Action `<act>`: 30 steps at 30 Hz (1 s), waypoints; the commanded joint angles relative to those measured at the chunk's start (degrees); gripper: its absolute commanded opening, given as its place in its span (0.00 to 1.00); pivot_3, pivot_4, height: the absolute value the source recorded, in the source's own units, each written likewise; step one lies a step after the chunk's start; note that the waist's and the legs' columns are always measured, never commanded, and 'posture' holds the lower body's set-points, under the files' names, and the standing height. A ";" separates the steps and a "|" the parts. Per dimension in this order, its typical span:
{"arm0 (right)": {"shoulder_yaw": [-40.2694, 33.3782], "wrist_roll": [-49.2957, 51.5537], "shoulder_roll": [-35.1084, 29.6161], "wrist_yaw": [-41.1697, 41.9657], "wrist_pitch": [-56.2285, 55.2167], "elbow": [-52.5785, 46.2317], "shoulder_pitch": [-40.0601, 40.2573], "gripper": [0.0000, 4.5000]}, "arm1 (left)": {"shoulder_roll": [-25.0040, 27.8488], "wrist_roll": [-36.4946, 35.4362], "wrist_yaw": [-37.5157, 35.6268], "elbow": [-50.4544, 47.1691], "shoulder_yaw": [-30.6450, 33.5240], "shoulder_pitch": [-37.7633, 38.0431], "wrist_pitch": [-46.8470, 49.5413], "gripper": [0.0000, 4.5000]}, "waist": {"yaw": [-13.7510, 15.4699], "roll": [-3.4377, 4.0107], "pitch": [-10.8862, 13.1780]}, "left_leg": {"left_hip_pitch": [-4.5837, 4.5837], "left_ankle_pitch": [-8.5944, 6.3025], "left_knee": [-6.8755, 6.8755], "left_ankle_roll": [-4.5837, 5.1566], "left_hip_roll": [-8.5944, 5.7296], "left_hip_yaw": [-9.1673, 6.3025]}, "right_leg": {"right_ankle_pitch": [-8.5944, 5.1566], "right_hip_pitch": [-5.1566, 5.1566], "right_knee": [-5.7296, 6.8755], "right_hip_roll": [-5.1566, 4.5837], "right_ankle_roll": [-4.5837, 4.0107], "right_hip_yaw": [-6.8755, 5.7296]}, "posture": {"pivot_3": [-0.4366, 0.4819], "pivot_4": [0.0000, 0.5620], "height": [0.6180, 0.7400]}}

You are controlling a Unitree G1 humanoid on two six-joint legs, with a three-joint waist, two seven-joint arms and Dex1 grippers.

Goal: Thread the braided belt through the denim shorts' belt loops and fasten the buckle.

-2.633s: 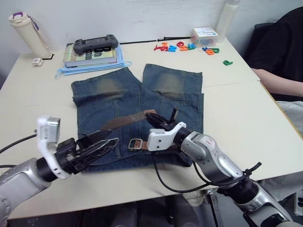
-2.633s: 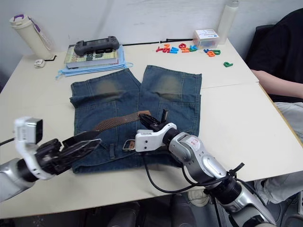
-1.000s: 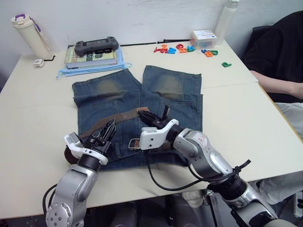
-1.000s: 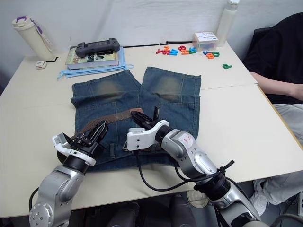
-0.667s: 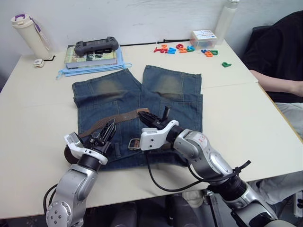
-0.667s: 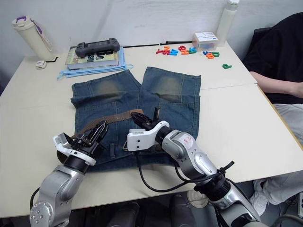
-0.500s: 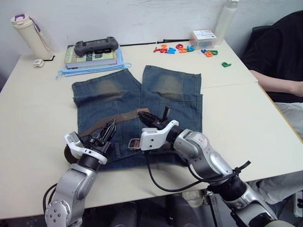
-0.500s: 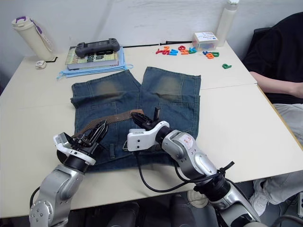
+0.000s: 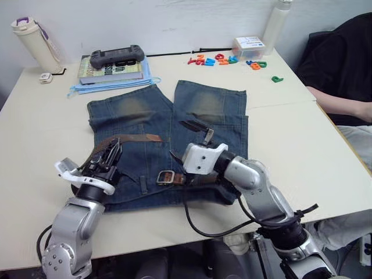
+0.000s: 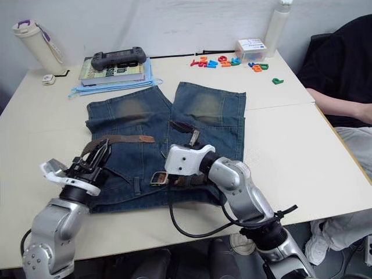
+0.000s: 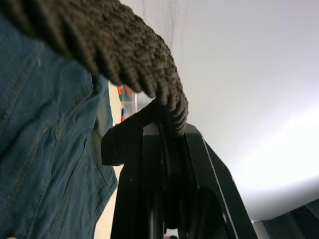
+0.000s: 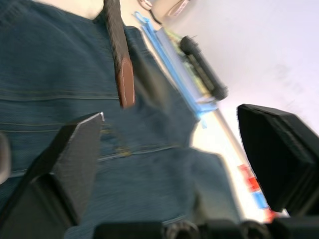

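Observation:
The denim shorts (image 9: 174, 116) lie flat mid-table, waistband toward me. The braided belt (image 9: 125, 139) arcs over the left leg, and its tan end (image 9: 153, 138) sticks out free above the denim. My left gripper (image 9: 112, 149) is shut on the belt's braided part, and the strap (image 11: 164, 99) is pinched between its fingers. The silver buckle (image 9: 167, 177) lies on the waistband, just left of my right wrist. My right gripper (image 9: 180, 140) hovers open over the shorts' middle, with nothing between its fingers (image 12: 70, 159). The tan end (image 12: 124, 84) is to the left of them. I can make out a belt loop just left of the buckle.
A book with a game controller (image 9: 116, 57) and a blue folder sit at the back left, beside a cream bottle (image 9: 32, 38). Coloured letters (image 9: 224, 58) and a white box (image 9: 250, 45) are at the back right. A person's arm (image 9: 343, 104) rests at the right edge.
My right gripper has let go of the belt's tan end and opened. The left gripper has drawn the belt to the left, and the tan end is now further left above the shorts.

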 commanded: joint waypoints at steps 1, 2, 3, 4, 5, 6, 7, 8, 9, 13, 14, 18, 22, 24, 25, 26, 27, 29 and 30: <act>-7.66 25.12 3.91 14.44 24.30 -9.66 1.15 0.99 | 4.64 -0.45 -4.12 -7.29 8.97 8.27 1.89 0.00 | -0.13 0.00 0.01 | 0.01 -0.05 0.00 0.00 0.06 0.01 | 0.00 0.00 -0.02 -0.01 0.00 0.03 | 0.48 0.27 0.79; -8.44 27.65 4.25 15.40 27.56 -10.17 0.90 0.99 | 5.21 -0.45 -5.34 -7.51 9.98 9.52 2.40 0.00 | -0.26 0.01 0.01 | 0.02 -0.09 0.00 -0.03 0.13 0.02 | 0.00 0.00 -0.03 -0.02 0.00 0.06 | 0.48 0.27 0.79; -9.03 31.15 3.64 17.57 30.49 -10.92 0.69 0.99 | 6.20 -0.45 -8.05 -7.58 11.51 12.06 3.45 0.00 | -0.31 0.05 0.04 | 0.05 -0.16 0.00 -0.10 0.29 0.05 | 0.02 0.00 -0.07 -0.01 -0.09 0.10 | 0.48 0.27 0.79; -9.83 34.20 3.36 19.10 34.11 -11.41 0.28 0.99 | 7.43 -0.45 -10.82 -7.20 13.04 14.44 4.75 0.00 | -0.24 0.08 0.06 | 0.07 -0.20 0.00 -0.13 0.41 0.06 | 0.01 0.00 -0.08 0.05 -0.17 0.08 | 0.48 0.27 0.79; -10.43 37.16 2.74 20.85 37.25 -11.79 -0.06 0.99 | 8.70 -0.45 -13.95 -6.78 14.53 16.88 6.23 0.00 | -0.13 0.11 0.07 | 0.07 -0.21 -0.01 -0.14 0.43 0.05 | 0.00 0.00 -0.09 0.06 -0.20 0.05 | 0.48 0.27 0.79; -10.44 38.75 1.53 22.67 37.77 -11.83 -0.31 0.99 | 9.82 -0.45 -17.33 -6.25 16.07 19.57 7.94 0.00 | -0.08 0.11 0.07 | 0.06 -0.21 -0.01 -0.14 0.43 0.03 | 0.00 0.00 -0.09 0.05 -0.22 0.02 | 0.48 0.27 0.79; -10.51 39.68 0.75 23.33 38.78 -11.33 -0.72 0.99 | 10.70 -0.45 -20.46 -5.35 17.54 22.24 9.73 0.00 | -0.06 0.18 0.12 | 0.06 -0.21 -0.01 -0.14 0.43 0.02 | 0.00 0.01 -0.11 0.05 -0.24 -0.01 | 0.48 0.27 0.79; -10.40 40.36 0.02 23.65 39.24 -10.83 -1.17 0.99 | 11.42 -0.45 -23.16 -4.30 18.78 24.61 11.27 0.00 | -0.12 0.20 0.13 | 0.06 -0.24 -0.01 -0.09 0.43 0.01 | -0.01 0.05 -0.20 0.03 -0.27 -0.03 | 0.48 0.27 0.79; -9.91 40.74 -0.93 23.87 39.13 -10.26 -1.75 0.99 | 12.40 -0.45 -26.40 -3.00 19.97 27.15 13.03 0.00 | -0.13 0.25 0.16 | 0.06 -0.28 -0.01 -0.02 0.43 0.01 | 0.00 0.12 -0.33 0.03 -0.27 -0.06 | 0.48 0.27 0.79; -8.97 41.96 -1.85 23.28 39.11 -8.40 -3.61 0.99 | 14.72 -0.45 -32.05 0.70 21.79 31.76 16.82 0.00 | -0.16 0.36 0.23 | 0.08 -0.38 -0.03 0.15 0.41 0.05 | -0.07 0.24 -0.58 -0.02 -0.42 -0.06 | 0.48 0.27 0.79; -8.86 42.19 -1.81 23.12 38.99 -8.09 -4.01 0.99 | 15.26 -0.45 -32.54 1.35 21.68 32.38 17.41 0.00 | -0.15 0.37 0.23 | 0.08 -0.40 -0.03 0.18 0.41 0.04 | -0.07 0.25 -0.58 -0.03 -0.43 -0.07 | 0.48 0.27 0.79; -8.83 43.32 -1.48 22.55 39.02 -7.68 -5.21 0.99 | 15.98 -0.45 -32.57 3.00 20.07 32.41 18.28 0.00 | -0.11 0.35 0.23 | 0.08 -0.47 -0.03 0.25 0.43 0.02 | -0.05 0.26 -0.64 -0.04 -0.38 -0.07 | 0.48 0.27 0.79; -8.92 44.50 -2.08 22.00 39.14 -7.73 -5.81 0.99 | 15.54 -0.45 -31.67 3.24 16.78 31.49 18.30 0.00 | -0.11 0.37 0.23 | 0.06 -0.58 -0.03 0.15 0.46 -0.02 | 0.06 0.30 -0.77 -0.05 -0.18 -0.11 | 0.48 0.27 0.79; -8.94 45.07 -2.45 21.54 39.26 -7.81 -5.90 0.99 | 15.60 -0.45 -31.18 3.50 15.62 31.22 18.10 0.00 | -0.12 0.37 0.23 | 0.06 -0.62 -0.05 0.14 0.48 -0.01 | 0.07 0.29 -0.80 -0.04 -0.18 -0.11 | 0.48 0.27 0.79; -8.95 45.29 -2.75 21.23 39.33 -7.84 -5.95 0.99 | 15.63 -0.45 -30.69 3.72 15.06 31.10 17.81 0.00 | -0.15 0.37 0.23 | 0.06 -0.63 -0.05 0.13 0.49 -0.01 | 0.06 0.28 -0.80 -0.03 -0.18 -0.11 | 0.48 0.27 0.79; -9.03 45.57 -3.01 20.98 39.50 -7.95 -5.99 0.99 | 15.69 -0.45 -30.28 3.99 14.57 31.28 17.75 0.00 | -0.17 0.37 0.24 | 0.06 -0.64 -0.08 0.13 0.51 0.00 | 0.06 0.27 -0.82 -0.02 -0.18 -0.10 | 0.48 0.27 0.79; -9.07 45.83 -3.25 20.76 39.60 -8.02 -6.02 0.99 | 15.74 -0.45 -29.99 4.16 14.24 31.42 17.71 0.00 | -0.18 0.38 0.24 | 0.05 -0.64 -0.09 0.13 0.52 0.01 | 0.06 0.26 -0.82 -0.02 -0.18 -0.10 | 0.48 0.27 0.79; -9.06 46.28 -3.75 20.23 39.75 -8.18 -6.09 0.99 | 16.21 -0.45 -29.58 4.70 13.95 31.99 17.70 0.00 | -0.20 0.38 0.24 | 0.06 -0.64 -0.12 0.12 0.54 0.02 | 0.06 0.23 -0.82 0.00 -0.19 -0.08 | 0.48 0.27 0.79; -9.02 46.50 -3.97 20.03 39.75 -8.23 -6.15 0.99 | 16.46 -0.45 -29.50 5.05 13.98 32.27 17.75 0.00 | -0.19 0.38 0.24 | 0.06 -0.65 -0.13 0.11 0.55 0.03 | 0.06 0.23 -0.82 0.01 -0.19 -0.07 | 0.48 0.27 0.79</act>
